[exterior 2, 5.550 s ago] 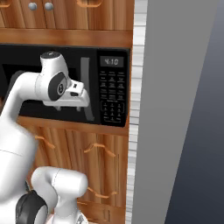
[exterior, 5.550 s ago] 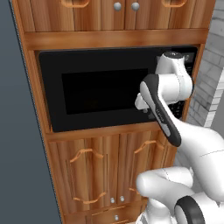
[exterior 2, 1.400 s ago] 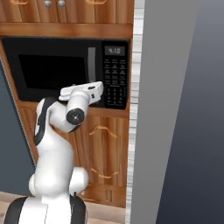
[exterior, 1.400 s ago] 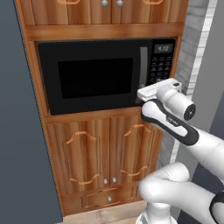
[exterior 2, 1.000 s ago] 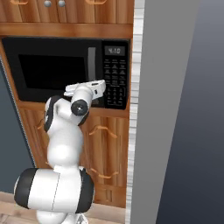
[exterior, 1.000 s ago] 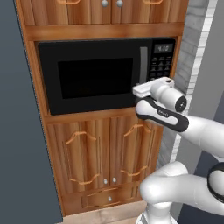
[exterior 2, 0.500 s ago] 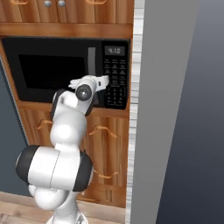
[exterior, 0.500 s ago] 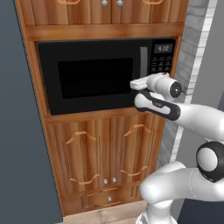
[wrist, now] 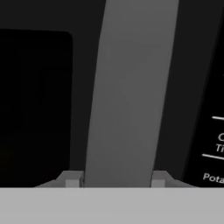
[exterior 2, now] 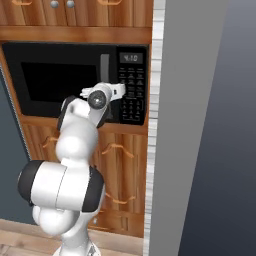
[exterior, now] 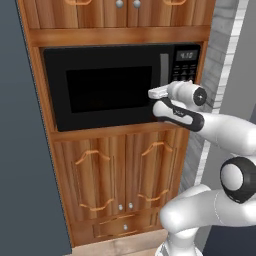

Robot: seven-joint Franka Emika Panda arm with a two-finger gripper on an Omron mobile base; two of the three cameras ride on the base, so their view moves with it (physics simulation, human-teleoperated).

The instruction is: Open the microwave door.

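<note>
Microwave door (exterior: 107, 90) handle (wrist: 131, 92) is touched by gripper (wrist: 117, 179).

The arm is glossy white with rounded, bulbous links and dark grey to black bands and round caps at its joints. A small pale gripper (exterior: 152, 92) tips it, with grey fingertips (wrist: 72, 178).

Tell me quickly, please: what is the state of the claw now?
Claw: closed, one fingertip on each side of the grey handle of the microwave door, clamped on it.
</note>
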